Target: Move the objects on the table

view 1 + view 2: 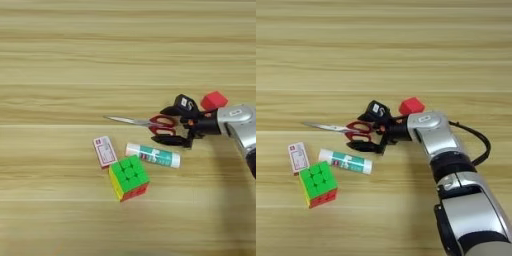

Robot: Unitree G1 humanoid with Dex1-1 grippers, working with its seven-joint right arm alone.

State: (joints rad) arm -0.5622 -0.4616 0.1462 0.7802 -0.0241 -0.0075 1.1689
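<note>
Scissors flat on table, long axis left-right, blades pointing left. Right gripper fingers spread astride red handles.

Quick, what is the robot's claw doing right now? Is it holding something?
Right end effector: open, its two black fingers on either side of the red handles of the scissors, no longer closed on them.

table: matt grained wood | scissors: shiny metal blades, red plastic handles | puzzle cube: glossy plastic | forearm: brushed silver metal
</note>
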